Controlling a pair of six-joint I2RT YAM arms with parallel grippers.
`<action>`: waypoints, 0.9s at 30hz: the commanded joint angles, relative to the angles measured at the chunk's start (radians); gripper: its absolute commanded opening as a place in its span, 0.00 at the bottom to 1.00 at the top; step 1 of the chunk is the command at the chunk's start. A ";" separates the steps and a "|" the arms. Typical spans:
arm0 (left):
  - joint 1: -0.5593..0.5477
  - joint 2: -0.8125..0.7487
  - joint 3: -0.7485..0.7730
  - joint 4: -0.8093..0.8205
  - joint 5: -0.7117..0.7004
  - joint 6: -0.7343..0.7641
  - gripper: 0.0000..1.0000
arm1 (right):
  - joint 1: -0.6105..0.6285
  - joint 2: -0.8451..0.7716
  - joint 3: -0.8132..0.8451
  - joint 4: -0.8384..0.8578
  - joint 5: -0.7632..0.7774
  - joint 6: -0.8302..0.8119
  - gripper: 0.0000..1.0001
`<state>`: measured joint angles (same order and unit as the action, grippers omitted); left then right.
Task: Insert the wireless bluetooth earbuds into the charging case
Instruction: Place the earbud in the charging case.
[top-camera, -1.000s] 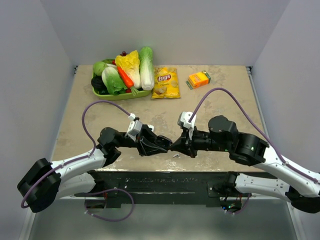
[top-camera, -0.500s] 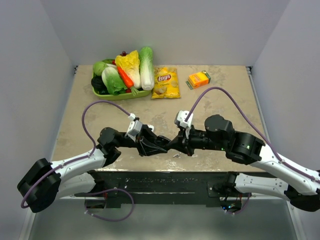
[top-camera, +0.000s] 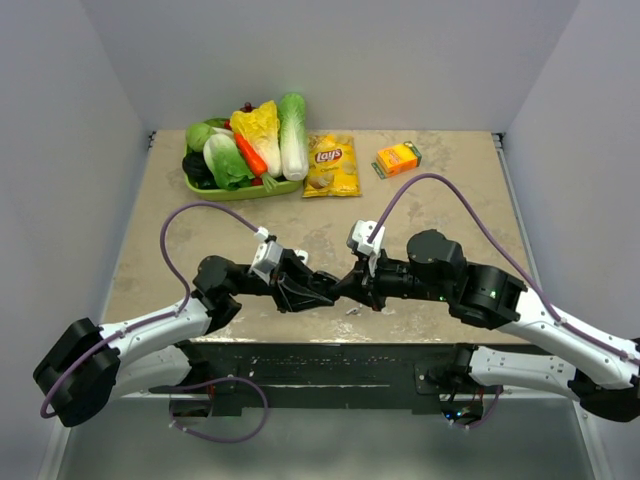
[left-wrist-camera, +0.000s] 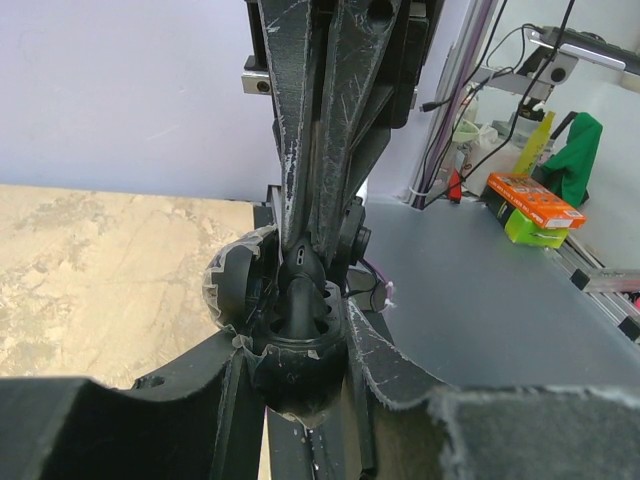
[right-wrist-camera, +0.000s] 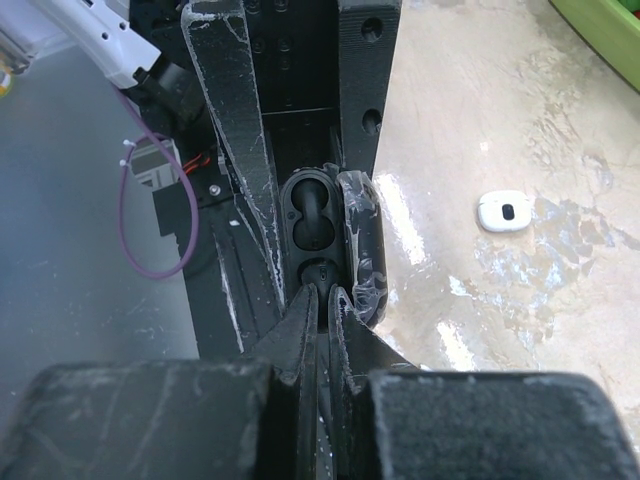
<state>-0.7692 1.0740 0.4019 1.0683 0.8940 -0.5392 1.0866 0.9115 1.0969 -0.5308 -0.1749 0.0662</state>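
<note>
Already one earbud (right-wrist-camera: 312, 210) inside charging case (right-wrist-camera: 320, 248)

Right end effector (top-camera: 340, 287) now slightly nearer the charging case (right-wrist-camera: 315, 225).

The charging case (right-wrist-camera: 312, 225), a small black rounded shell, lies open at the centre of the right wrist view, clamped in the left gripper (top-camera: 322, 291), one black earbud (right-wrist-camera: 312, 205) seated in its upper well, the other earbud (left-wrist-camera: 301, 264) pinched at its mouth by the right gripper (top-camera: 345, 290).
</note>
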 joint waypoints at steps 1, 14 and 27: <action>-0.010 -0.017 0.003 0.100 -0.004 -0.016 0.00 | 0.004 0.007 -0.011 0.041 0.018 -0.012 0.00; -0.012 -0.022 -0.014 0.136 -0.026 -0.025 0.00 | 0.006 -0.014 -0.016 0.038 0.083 0.006 0.24; -0.018 -0.019 -0.032 0.041 -0.121 0.041 0.00 | 0.006 -0.103 0.046 0.077 0.162 0.053 0.44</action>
<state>-0.7753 1.0737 0.3923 1.0893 0.8032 -0.5373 1.0950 0.8619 1.0840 -0.5018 -0.1001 0.0994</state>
